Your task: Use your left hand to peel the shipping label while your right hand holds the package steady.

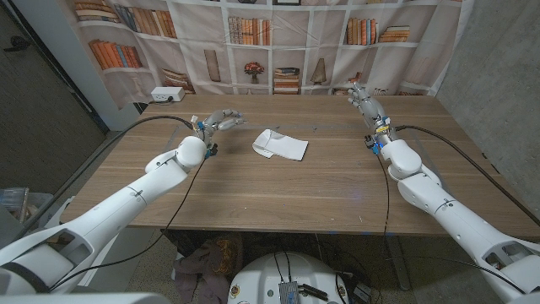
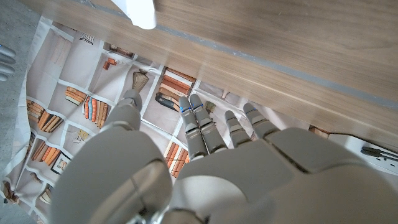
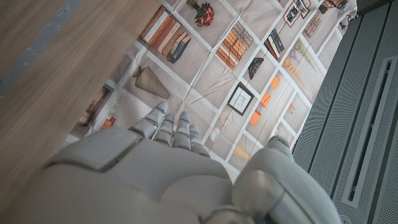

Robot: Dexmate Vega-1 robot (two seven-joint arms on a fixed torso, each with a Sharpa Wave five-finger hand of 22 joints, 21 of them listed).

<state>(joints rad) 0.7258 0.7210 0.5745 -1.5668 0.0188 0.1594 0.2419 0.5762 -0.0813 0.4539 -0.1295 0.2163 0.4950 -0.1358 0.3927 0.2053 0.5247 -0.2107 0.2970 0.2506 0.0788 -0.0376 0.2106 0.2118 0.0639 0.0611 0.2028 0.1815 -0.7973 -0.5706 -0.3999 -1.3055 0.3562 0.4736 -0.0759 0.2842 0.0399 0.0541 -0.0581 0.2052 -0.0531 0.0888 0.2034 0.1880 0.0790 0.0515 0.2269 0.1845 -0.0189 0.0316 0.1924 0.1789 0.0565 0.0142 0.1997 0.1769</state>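
Note:
A white package (image 1: pixel 280 144) lies on the wooden table (image 1: pixel 278 190), near the middle and toward the far side; one corner of it shows in the left wrist view as a white package corner (image 2: pixel 140 12). I cannot make out a label on it. My left hand (image 1: pixel 218 121) is raised to the left of the package, apart from it, fingers spread and holding nothing; the same left hand (image 2: pixel 199 155) shows from behind. My right hand (image 1: pixel 366 101) is up at the far right of the table, well away from the package, fingers extended and empty, as the right hand (image 3: pixel 168 168) also shows.
A bookshelf-print backdrop (image 1: pixel 278 42) hangs behind the table's far edge. A white power strip (image 1: pixel 167 95) sits at the far left corner. Black cables run along both forearms. Bare wood stretches in front of the package.

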